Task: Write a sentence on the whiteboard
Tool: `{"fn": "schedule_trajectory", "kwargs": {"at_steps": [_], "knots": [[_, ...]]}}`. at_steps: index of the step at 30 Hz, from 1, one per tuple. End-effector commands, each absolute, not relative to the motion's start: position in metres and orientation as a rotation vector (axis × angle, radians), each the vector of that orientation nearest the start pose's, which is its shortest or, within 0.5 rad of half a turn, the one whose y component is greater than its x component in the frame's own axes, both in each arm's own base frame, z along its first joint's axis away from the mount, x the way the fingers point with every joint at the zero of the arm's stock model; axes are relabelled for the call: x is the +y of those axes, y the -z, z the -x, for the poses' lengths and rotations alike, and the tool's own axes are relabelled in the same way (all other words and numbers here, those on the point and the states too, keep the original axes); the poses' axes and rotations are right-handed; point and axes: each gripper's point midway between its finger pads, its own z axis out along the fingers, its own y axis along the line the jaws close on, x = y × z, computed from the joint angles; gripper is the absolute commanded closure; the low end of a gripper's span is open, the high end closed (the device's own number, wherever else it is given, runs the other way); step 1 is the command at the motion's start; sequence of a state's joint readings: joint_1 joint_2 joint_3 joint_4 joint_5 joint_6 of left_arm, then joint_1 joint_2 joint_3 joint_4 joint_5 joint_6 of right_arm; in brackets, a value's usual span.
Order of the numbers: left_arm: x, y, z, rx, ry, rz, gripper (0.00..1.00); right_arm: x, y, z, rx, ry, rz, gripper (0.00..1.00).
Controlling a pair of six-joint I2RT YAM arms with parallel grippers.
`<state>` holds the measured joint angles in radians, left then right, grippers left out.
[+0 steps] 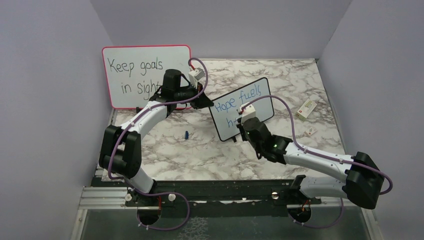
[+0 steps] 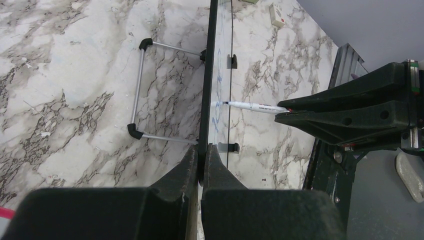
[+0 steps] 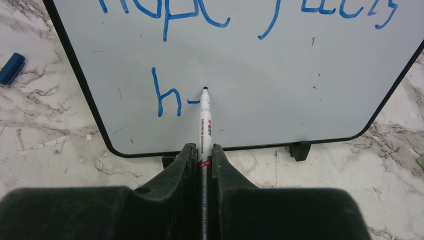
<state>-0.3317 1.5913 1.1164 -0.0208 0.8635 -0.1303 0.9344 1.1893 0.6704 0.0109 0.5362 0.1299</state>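
Right gripper clamps marker, tip ahead on whiteboard; sentence reads "Hope fuels h", rest unwritten. Left gripper pinches whiteboard edge.

whiteboard: white face, thin black frame, black feet
sentence: blue strokes (a full top line, then an "h" and a dash)
marker: white barrel, black tip, red band
bench: white marble, grey-brown veins
far board: pink frame, black handwriting
cap: blue
right hand: black
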Motion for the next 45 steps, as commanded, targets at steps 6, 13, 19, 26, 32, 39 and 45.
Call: {"fn": "schedule_trajectory", "kwargs": {"at_steps": [6,13,19,26,32,39,45], "knots": [[-0.264,-0.171,-0.336,2.031,1.148,-0.756,1.00,0.238,-0.142,-0.266,1.947,-0.216,0.519,0.99],[-0.264,-0.172,-0.336,2.030,1.147,-0.757,1.00,0.234,-0.134,-0.264,1.973,-0.189,0.526,0.99],[-0.264,-0.172,-0.336,2.028,1.147,-0.758,1.00,0.230,-0.121,-0.258,2.017,-0.173,0.561,0.99],[-0.264,-0.173,-0.336,2.028,1.147,-0.757,1.00,0.225,-0.110,-0.253,2.050,-0.151,0.583,0.99],[-0.264,-0.172,-0.336,2.029,1.148,-0.757,1.00,0.212,-0.106,-0.256,2.058,-0.075,0.558,0.99],[-0.264,-0.172,-0.336,2.029,1.147,-0.757,1.00,0.205,-0.112,-0.262,2.031,-0.030,0.505,0.99],[-0.264,-0.172,-0.336,2.030,1.147,-0.758,1.00,0.208,-0.123,-0.269,1.987,-0.052,0.460,0.99]]}}
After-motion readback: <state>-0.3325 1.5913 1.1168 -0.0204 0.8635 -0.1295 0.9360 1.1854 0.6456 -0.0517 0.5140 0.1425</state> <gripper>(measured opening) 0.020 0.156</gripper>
